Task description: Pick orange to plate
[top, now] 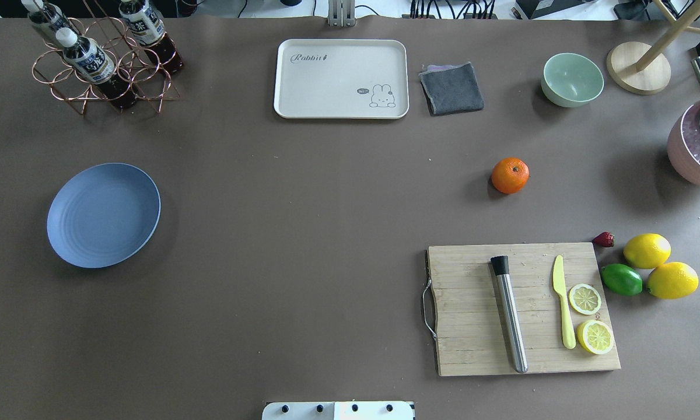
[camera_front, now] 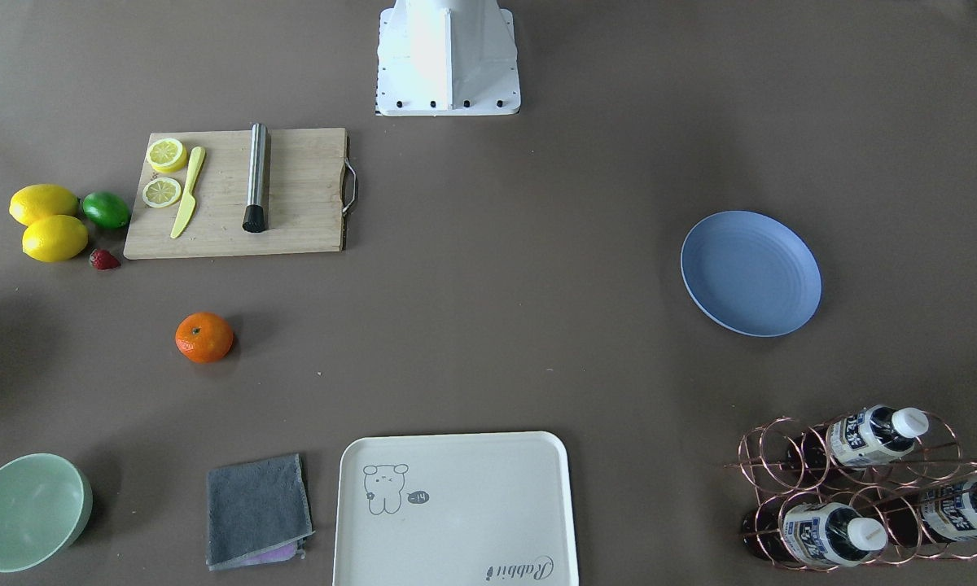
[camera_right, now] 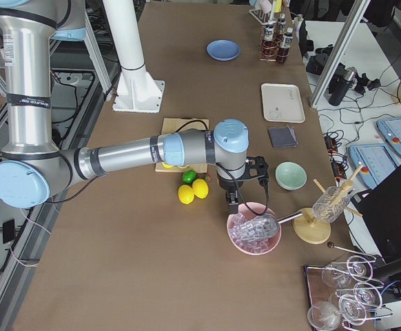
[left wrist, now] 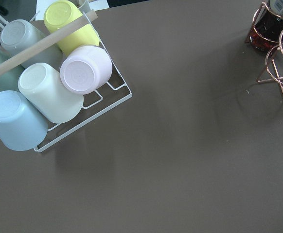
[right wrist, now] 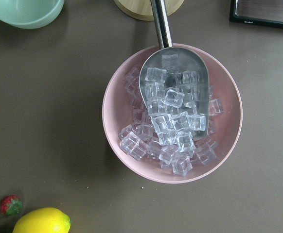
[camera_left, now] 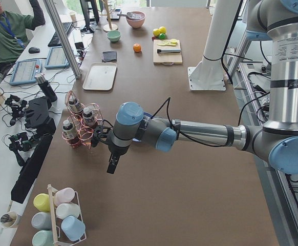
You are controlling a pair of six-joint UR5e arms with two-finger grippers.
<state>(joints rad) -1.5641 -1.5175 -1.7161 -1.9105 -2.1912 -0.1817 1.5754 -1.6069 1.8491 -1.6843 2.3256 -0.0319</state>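
The orange [camera_front: 204, 337] [top: 510, 175] sits alone on the brown table, between the cutting board and the grey cloth. The periwinkle plate [camera_front: 751, 273] [top: 103, 214] lies bare, far across the table on the robot's left side. Neither gripper appears in the overhead or front views. My left gripper [camera_left: 111, 165] hangs past the plate near the bottle rack, far from the orange. My right gripper [camera_right: 233, 205] hovers over the pink ice bowl beyond the lemons. I cannot tell whether either is open or shut.
A cutting board [top: 522, 308] holds a steel muddler, a yellow knife and lemon slices. Two lemons [top: 647, 250], a lime [top: 622, 279] and a strawberry lie beside it. A cream tray [top: 341, 77], grey cloth [top: 451, 87], green bowl [top: 571, 79], bottle rack [top: 102, 58], ice bowl [right wrist: 173, 114] and cup rack [left wrist: 49, 85] ring the table.
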